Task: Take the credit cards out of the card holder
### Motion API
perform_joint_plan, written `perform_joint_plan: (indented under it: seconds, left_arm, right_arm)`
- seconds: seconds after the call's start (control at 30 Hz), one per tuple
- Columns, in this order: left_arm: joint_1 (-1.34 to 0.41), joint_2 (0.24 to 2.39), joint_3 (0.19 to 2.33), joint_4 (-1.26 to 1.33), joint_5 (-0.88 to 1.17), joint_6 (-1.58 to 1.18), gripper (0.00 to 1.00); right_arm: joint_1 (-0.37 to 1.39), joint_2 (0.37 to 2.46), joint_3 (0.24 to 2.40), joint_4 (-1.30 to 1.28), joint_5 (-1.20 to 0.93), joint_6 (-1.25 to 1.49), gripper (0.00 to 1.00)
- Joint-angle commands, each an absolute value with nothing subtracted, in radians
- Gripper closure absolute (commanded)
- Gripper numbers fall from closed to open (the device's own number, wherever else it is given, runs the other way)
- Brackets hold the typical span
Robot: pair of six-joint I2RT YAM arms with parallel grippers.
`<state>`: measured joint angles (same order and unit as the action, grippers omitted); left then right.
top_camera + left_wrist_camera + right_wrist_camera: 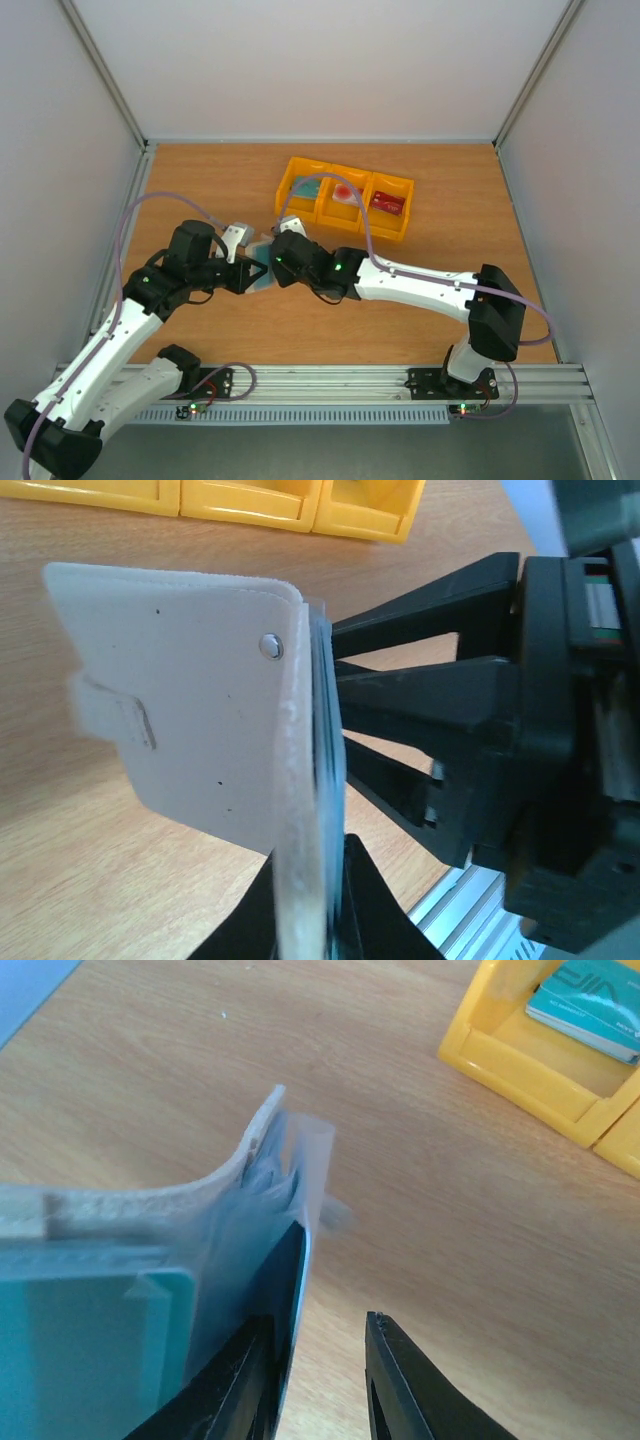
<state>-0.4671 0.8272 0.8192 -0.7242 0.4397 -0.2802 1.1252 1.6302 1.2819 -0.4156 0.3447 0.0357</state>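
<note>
My left gripper (312,862) is shut on the lower edge of the cream card holder (190,700), which stands on edge above the table. Its strap tab (115,718) points left. In the top view the holder (257,273) sits between the two grippers. A teal credit card (85,1360) shows inside the holder's translucent pockets. My right gripper (320,1320) is open. Its left finger (245,1385) lies against the pockets' edge, and bare wood shows between the jaws. More credit cards lie in the tray: teal (308,187), pinkish (346,192) and dark red (388,204).
A yellow three-compartment tray (398,232) stands behind the grippers at the middle of the wooden table. White walls enclose the table on three sides. An aluminium rail (330,380) runs along the near edge.
</note>
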Motion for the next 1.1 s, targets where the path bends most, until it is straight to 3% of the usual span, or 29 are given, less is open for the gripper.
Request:
perform_joint_plan:
  seconds: [0.0,0.2,0.33,0.53,1.07]
  left_arm:
    - [-0.472,0.811,0.844,-0.674,0.492,-0.279,1.0]
    - [-0.472,0.806,0.836,-0.673,0.491,-0.281,1.0]
    - [-0.472,0.81,0.83,-0.688,0.456,-0.282,1.0]
    - [-0.472,0.83,0.813,-0.706,0.35,-0.276,1.0]
    - [-0.472,0.852,0.796,-0.691,0.243,-0.202,1.0]
  right_arm:
    - [1.099,1.668,1.309,-0.455,0.357,0.042,0.72]
    - [1.083,1.656,1.286,-0.416,0.323,0.047,0.74]
    - [1.084,1.631,1.288,-0.422,0.309,0.048,0.87]
    - [1.096,1.607,1.323,-0.478,0.314,0.056,0.91]
    - [1.111,1.591,1.367,-0.529,0.24,0.1,0.87]
